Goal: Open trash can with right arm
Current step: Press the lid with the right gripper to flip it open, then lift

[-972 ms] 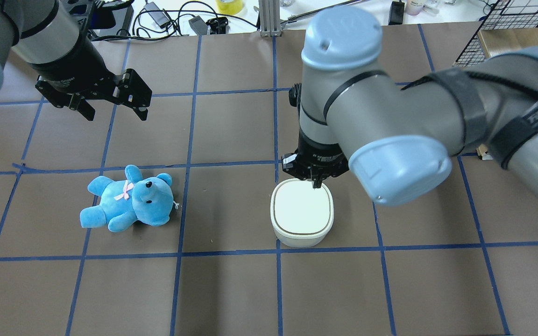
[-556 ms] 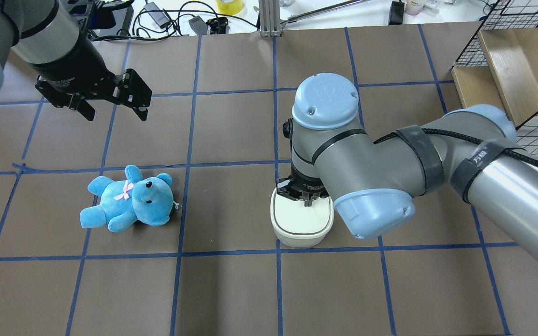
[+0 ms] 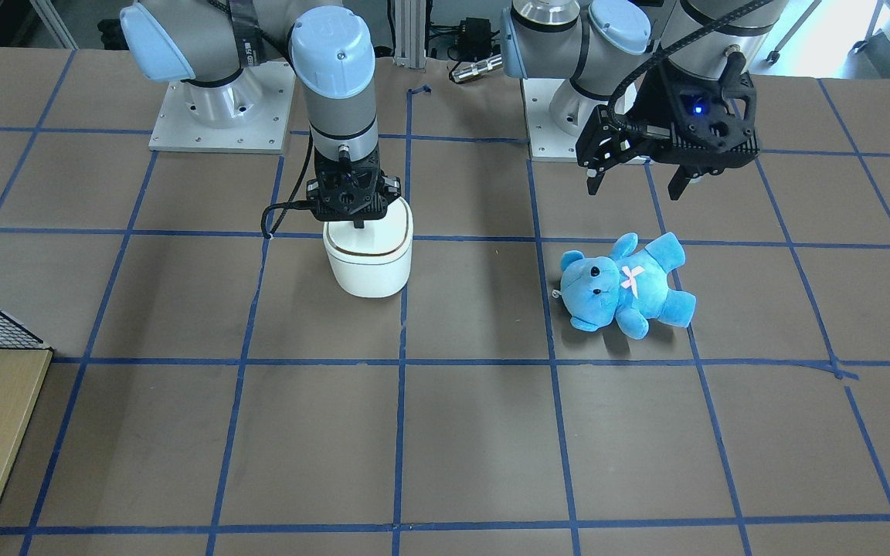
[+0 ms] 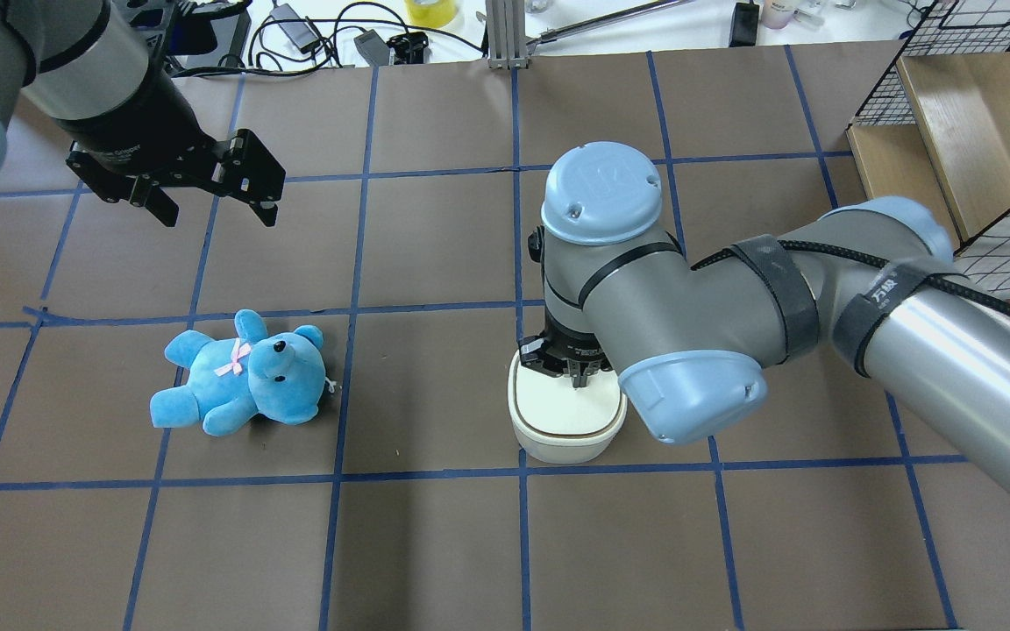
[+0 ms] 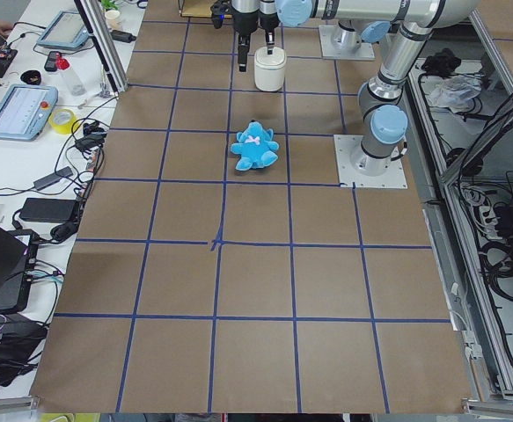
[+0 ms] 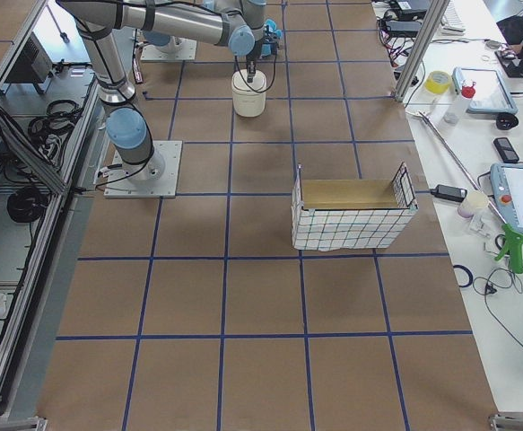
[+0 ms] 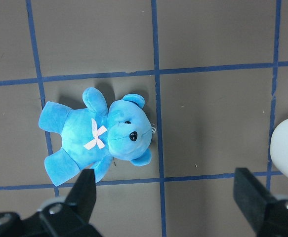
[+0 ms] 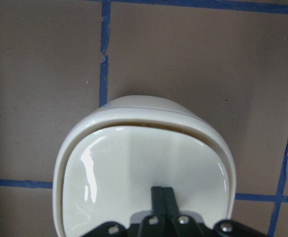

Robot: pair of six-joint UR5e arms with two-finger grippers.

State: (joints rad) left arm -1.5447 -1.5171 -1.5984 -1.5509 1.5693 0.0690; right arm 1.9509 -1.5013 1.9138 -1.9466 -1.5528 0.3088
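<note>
trash can [image 4: 559,422] under right pincer [image 4: 577,379], seemingly touching

Brown table [image 4: 435,543] taped in blue grid, wire-sided wooden crate [image 6: 351,224], cluttered white bench [image 5: 1,163]

Illumination is bright, even and diffuse, and comes from above. The brown table [image 4: 435,543] shows no hot spots. Shadows are short and soft-edged; a faint one borders the blue teddy bear [image 7: 99,136]. In the right wrist view, the glossy lid of the trash can [image 8: 144,163] carries white glare streaks on its left side. The silver tube of the right arm [image 4: 952,350] shows a bright specular band. The left pincer [image 7: 166,192], close to its lens, renders slightly soft.
</note>
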